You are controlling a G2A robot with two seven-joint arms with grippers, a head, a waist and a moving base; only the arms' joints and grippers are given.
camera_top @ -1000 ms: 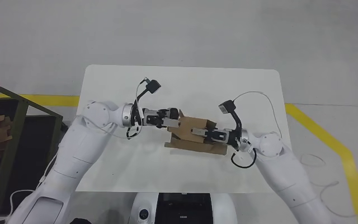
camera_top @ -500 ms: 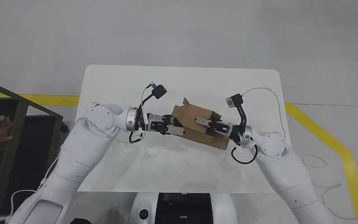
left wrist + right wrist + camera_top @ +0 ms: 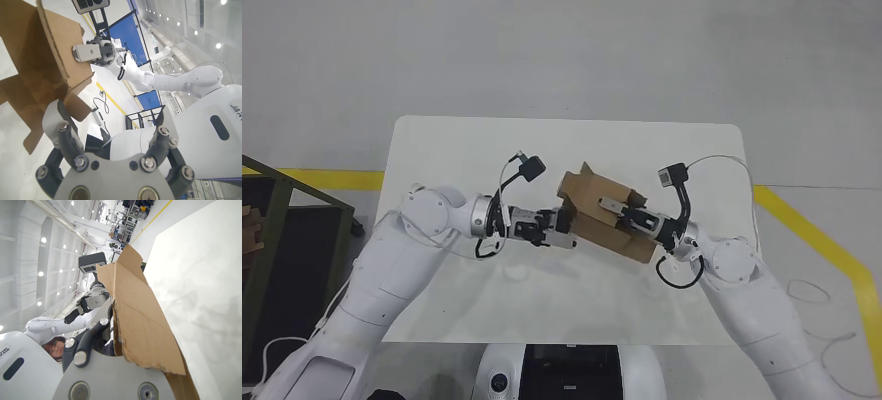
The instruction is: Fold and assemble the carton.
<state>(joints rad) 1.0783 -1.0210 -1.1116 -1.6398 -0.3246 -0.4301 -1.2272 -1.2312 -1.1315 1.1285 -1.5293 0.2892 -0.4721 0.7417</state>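
The brown carton (image 3: pixel 600 205) is held up over the middle of the white table (image 3: pixel 442 150), partly opened, its flaps hanging loose. My right gripper (image 3: pixel 626 212) is shut on one of its side panels; the left wrist view shows that gripper (image 3: pixel 79 55) clamped on the panel's edge. From the right wrist view the carton (image 3: pixel 136 317) runs between the fingers (image 3: pixel 106 315) and hides the far one. My left gripper (image 3: pixel 108 111) is open wide at the carton's lower left corner (image 3: pixel 75 106), one finger (image 3: pixel 60 111) touching a flap. In the top view the left gripper (image 3: pixel 560 226) sits just left of the carton.
The table's far edge (image 3: pixel 562 122) and both sides are bare white. A dark green frame (image 3: pixel 282 220) stands off the table at the left. Yellow floor lines (image 3: pixel 802 225) run past the table's right side.
The carton has risen a little and opened, shifting right and back with the right gripper. The left gripper has stayed open and moved to the carton's lower left corner.
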